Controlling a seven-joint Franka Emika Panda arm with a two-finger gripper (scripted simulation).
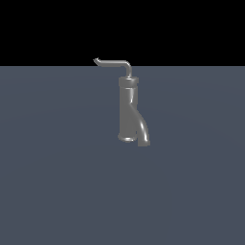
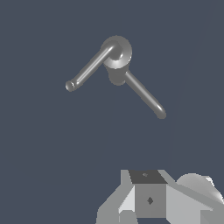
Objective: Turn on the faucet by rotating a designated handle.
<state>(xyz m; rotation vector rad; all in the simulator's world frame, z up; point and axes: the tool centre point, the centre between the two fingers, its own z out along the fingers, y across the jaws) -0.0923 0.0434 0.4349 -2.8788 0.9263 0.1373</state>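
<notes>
While the faucet (image 1: 128, 109) stands alone in the middle of the grey floor (image 1: 52, 182), its thin handle (image 1: 113, 62) sticks out from the top toward the exterior view's left, and nothing touches it. From above, the gripper (image 2: 148, 199) hangs well away from the handle (image 2: 89, 68) (I cannot tell how wide it is open, but it holds nothing). So the turning has not begun; reaching and pushing are all left to do.

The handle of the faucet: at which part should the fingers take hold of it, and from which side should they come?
Probably the handle near its small upturned tip, far from the faucet body, where a push turns it most easily. The rod is thin, level and free above, so coming down from above with the fingers on either side of it seems best.
</notes>
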